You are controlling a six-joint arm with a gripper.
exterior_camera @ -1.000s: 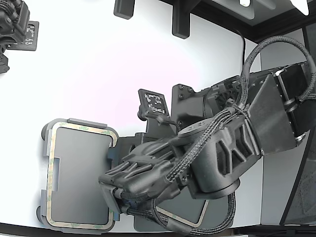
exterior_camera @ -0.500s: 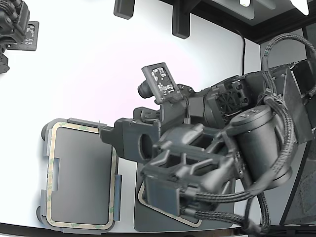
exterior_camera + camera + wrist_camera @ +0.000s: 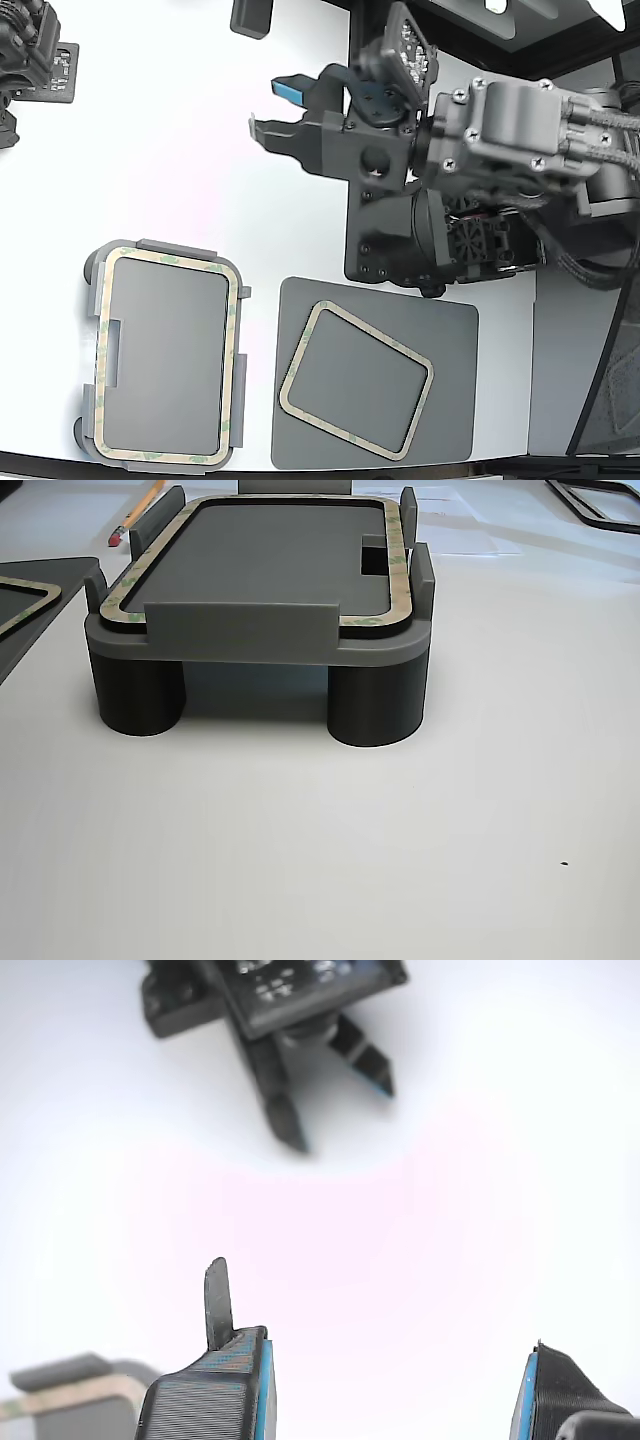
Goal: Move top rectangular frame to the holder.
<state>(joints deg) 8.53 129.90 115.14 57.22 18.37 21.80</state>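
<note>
gripper (image 3: 268, 108) spread, empty | top rectangular frame (image 3: 232, 330) sits in holder (image 3: 94, 300), well clear of gripper | no readable labels

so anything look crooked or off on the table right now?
Only the plain beige frame on the dark mat: it lies rotated against the mat's edges. The mottled frame sits squarely in the holder.
</note>
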